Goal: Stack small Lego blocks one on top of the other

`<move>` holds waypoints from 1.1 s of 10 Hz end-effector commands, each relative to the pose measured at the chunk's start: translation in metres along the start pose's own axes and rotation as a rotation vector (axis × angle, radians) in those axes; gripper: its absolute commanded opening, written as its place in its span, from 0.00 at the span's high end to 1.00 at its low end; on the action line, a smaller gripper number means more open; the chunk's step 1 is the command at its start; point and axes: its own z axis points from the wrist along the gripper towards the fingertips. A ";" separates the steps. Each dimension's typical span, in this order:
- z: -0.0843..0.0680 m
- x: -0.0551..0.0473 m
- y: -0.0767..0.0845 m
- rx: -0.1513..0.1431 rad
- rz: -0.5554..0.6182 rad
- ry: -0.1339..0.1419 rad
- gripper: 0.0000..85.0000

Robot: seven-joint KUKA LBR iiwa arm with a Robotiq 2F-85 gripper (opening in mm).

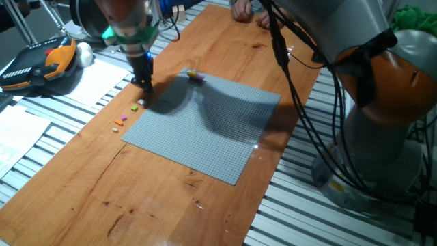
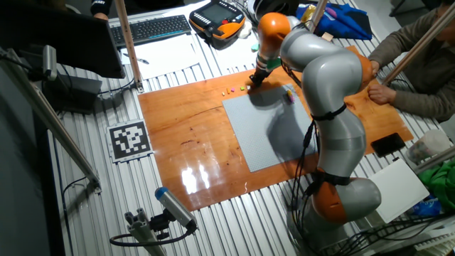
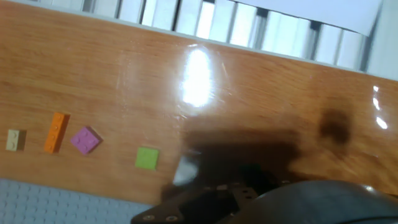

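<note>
The pincer (image 1: 145,83) stands low over the wooden table (image 1: 171,198), just off the grey baseplate (image 1: 205,130) at its ten o'clock corner. Whether its fingers are wide or narrow cannot be told: in both fixed views they are a small dark shape, and the hand view shows only blurred dark metal at the bottom edge.

In the hand view, four small bricks lie in a loose row on the bare wood, each apart from the next. Taking the green brick (image 3: 147,158) as the centre, the purple brick (image 3: 85,140), the orange brick (image 3: 56,132) and the pale yellow brick (image 3: 15,139) run out in that order toward nine o'clock. A white brick (image 3: 185,169) sits just beside the green one at about four o'clock, partly covered by the dark hand. A strip of studded baseplate shows at seven o'clock of the row.

In one fixed view, a further small purple and yellow piece (image 1: 196,76) rests on the baseplate near its twelve o'clock edge, well apart from the row.
</note>
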 end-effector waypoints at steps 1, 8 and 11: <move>-0.027 0.010 -0.006 -0.001 0.031 -0.002 1.00; -0.072 0.077 -0.041 0.036 0.137 -0.030 1.00; -0.064 0.056 -0.017 0.014 0.208 -0.037 1.00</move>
